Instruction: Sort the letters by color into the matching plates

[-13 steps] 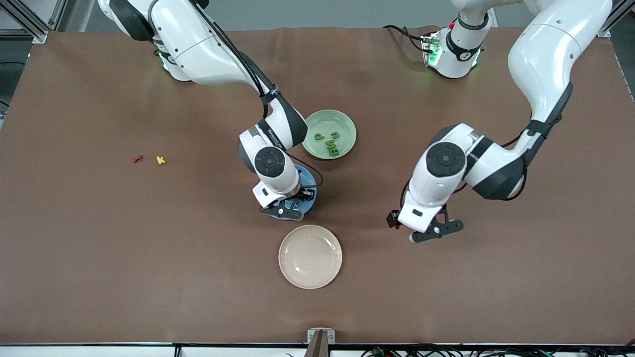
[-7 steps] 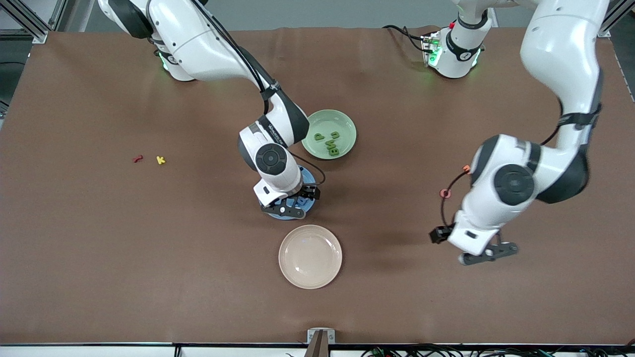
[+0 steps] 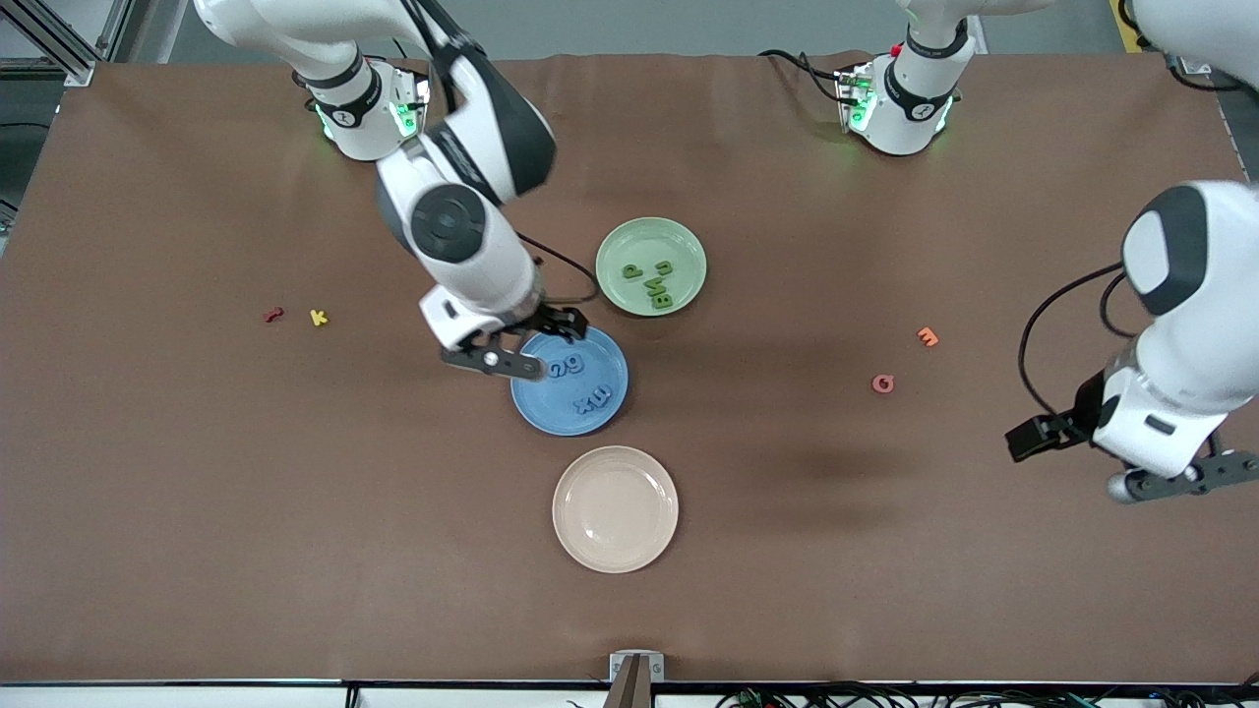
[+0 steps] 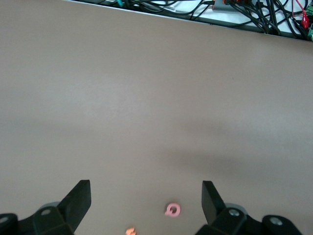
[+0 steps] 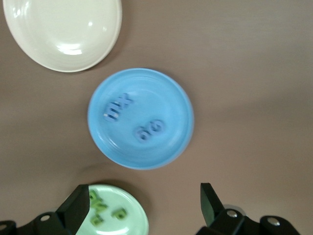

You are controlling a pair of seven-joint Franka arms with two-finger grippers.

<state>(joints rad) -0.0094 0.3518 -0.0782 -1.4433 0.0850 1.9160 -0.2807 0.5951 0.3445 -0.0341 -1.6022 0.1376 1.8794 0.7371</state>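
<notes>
The speckled blue plate (image 3: 539, 411) (image 5: 171, 93) lies mid-table with several blue letters (image 3: 578, 382) (image 5: 132, 120) in it. Just farther from the front camera, the pale green plate (image 3: 681, 246) (image 5: 134, 223) holds several green letters (image 3: 651, 280) (image 5: 105, 211). My right gripper (image 3: 492, 362) (image 5: 145, 200) hangs open and empty over the blue plate's rim toward the right arm's end. My left gripper (image 3: 1180, 475) (image 4: 145, 196) is open and empty over bare table at the left arm's end.
A cream plate (image 3: 615, 508) (image 5: 63, 29) sits nearer the front camera than the blue one. Red (image 3: 273, 315) and yellow (image 3: 318, 317) letters lie toward the right arm's end. Orange (image 3: 927, 336) (image 4: 130, 231) and pink (image 3: 883, 383) (image 4: 172, 210) letters lie toward the left arm's end.
My right gripper opened over the blue plate, then rose and drew back toward its base, uncovering the blue letters. My left arm swung out toward its own end of the table.
</notes>
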